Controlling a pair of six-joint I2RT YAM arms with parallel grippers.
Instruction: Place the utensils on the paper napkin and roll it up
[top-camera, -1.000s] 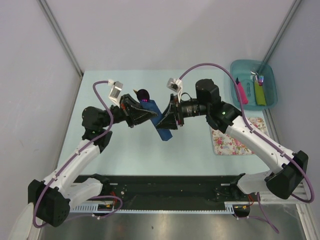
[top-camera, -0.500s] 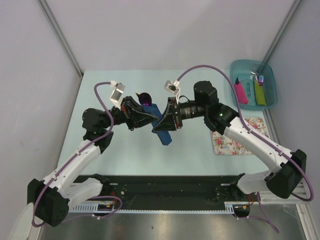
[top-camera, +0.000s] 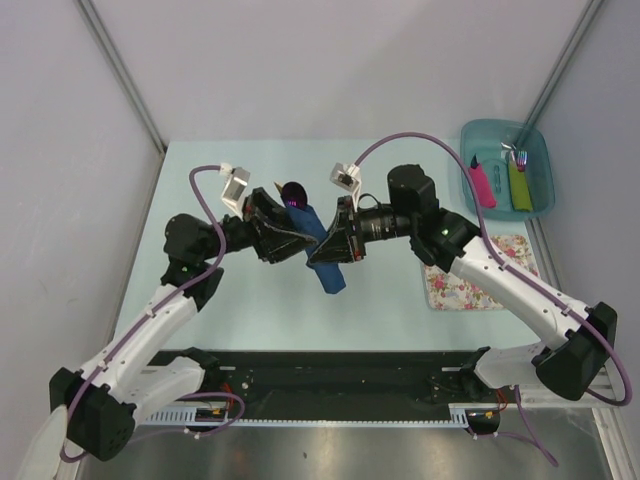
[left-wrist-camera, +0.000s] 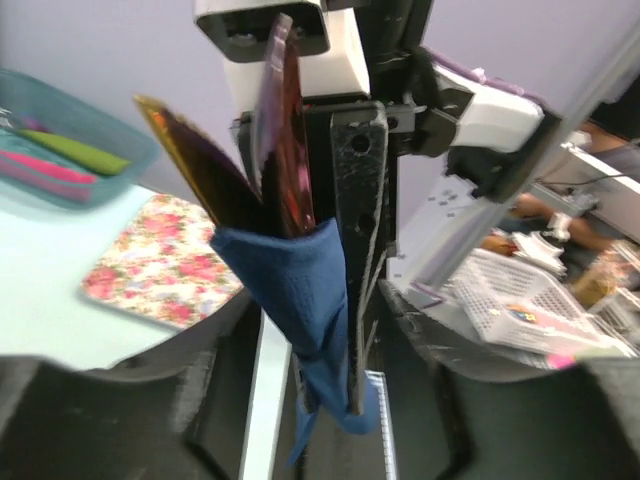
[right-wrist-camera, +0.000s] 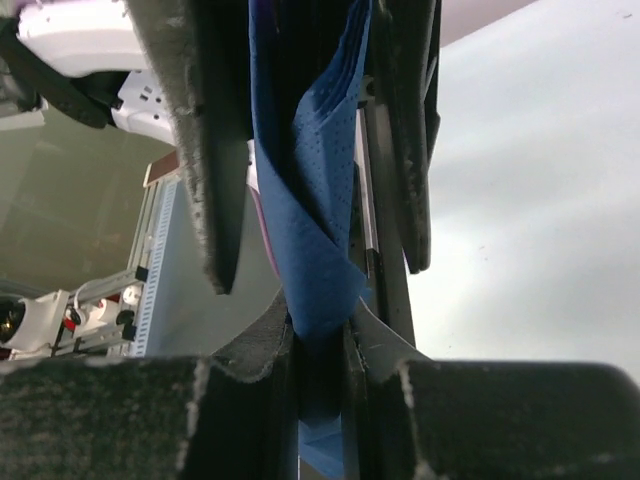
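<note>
I have the napkin (top-camera: 326, 258) rolled around the knife (left-wrist-camera: 185, 145) and the spoon (left-wrist-camera: 281, 125) and lifted off the table (top-camera: 380, 300), slanted in the air between my two arms. Both utensils' heads stick out of its upper end. My right gripper (right-wrist-camera: 320, 350) is pinched shut on the roll, with blue paper squeezed into the narrow slot between its fingers. My left gripper (left-wrist-camera: 325, 335) stands apart, a finger on each side of the roll without pressing it, so the right alone carries the bundle. I judge this to be a regrip partway through tightening the wrap. The outer flap looks loose and a tail of paper hangs below the clamp, so the roll could spring open. To do the step well, I should hold the right pinch firm and steady and not twist while the left is free. I should bring the left in square across the roll, over the loose flap rather than beside it and close under the utensil heads. It should close gently enough not to crease the thin paper or push the knife and spoon out of the top. Only once the left has a sure hold should the right ease off.
</note>
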